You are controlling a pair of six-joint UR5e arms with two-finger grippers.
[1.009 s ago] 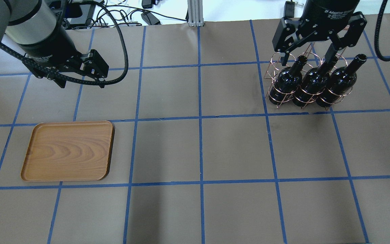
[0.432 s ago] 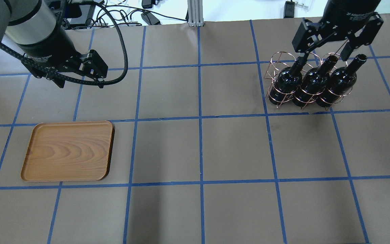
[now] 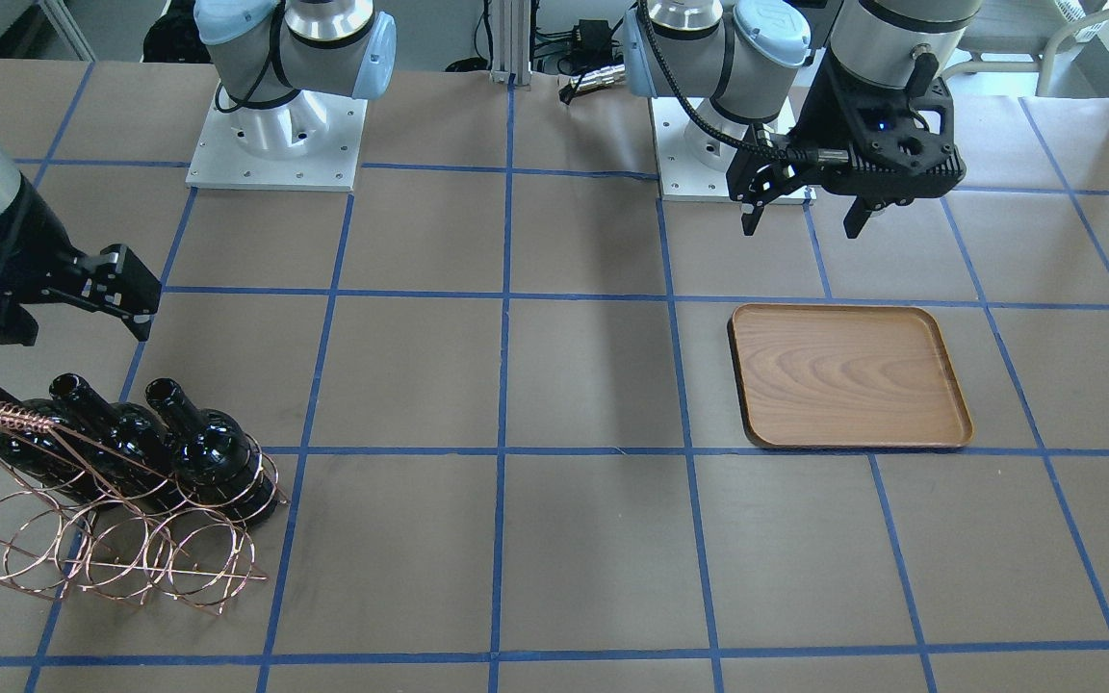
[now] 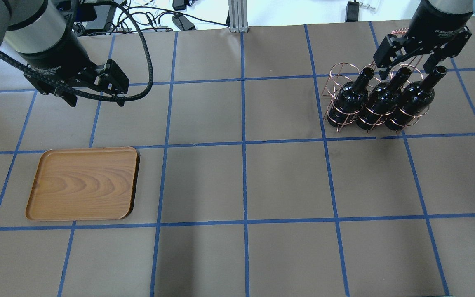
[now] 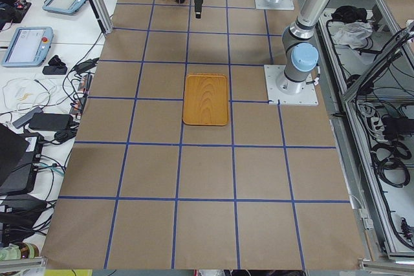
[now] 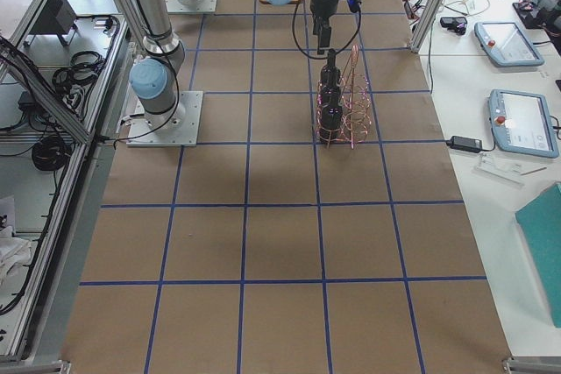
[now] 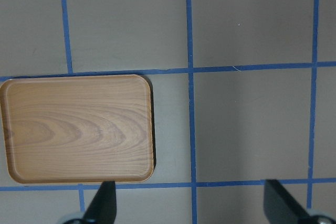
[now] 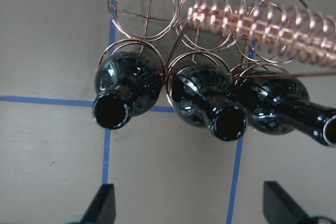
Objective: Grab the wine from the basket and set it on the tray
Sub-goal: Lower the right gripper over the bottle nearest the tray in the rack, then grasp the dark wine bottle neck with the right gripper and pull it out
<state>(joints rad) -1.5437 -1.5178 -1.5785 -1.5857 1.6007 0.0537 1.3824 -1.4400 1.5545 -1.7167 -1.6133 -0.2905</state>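
Three near-black wine bottles [image 4: 382, 99] stand tilted in the copper wire basket [image 4: 340, 76] at the far right, mouths up. They also show in the right wrist view [image 8: 202, 93] under the basket's twisted handle [image 8: 262, 24]. My right gripper [image 4: 404, 70] hovers open above the necks, touching nothing; its fingertips [image 8: 102, 205] show at the bottom edge of that view. The wooden tray [image 4: 83, 183] lies bare at the near left. My left gripper [image 4: 96, 101] hangs open and holds nothing above the table beyond the tray, which shows in the left wrist view [image 7: 79, 129].
The table is brown paper with a blue tape grid. The two arm bases [image 3: 275, 144] stand at the robot's edge. Cables and a metal post [image 4: 237, 16] lie past the far edge. The basket's spare hoops [image 3: 112, 558] hold nothing.
My right gripper has moved to the right and toward the far edge, from over the left and middle bottle necks to over the middle and right ones. The left gripper has barely moved.
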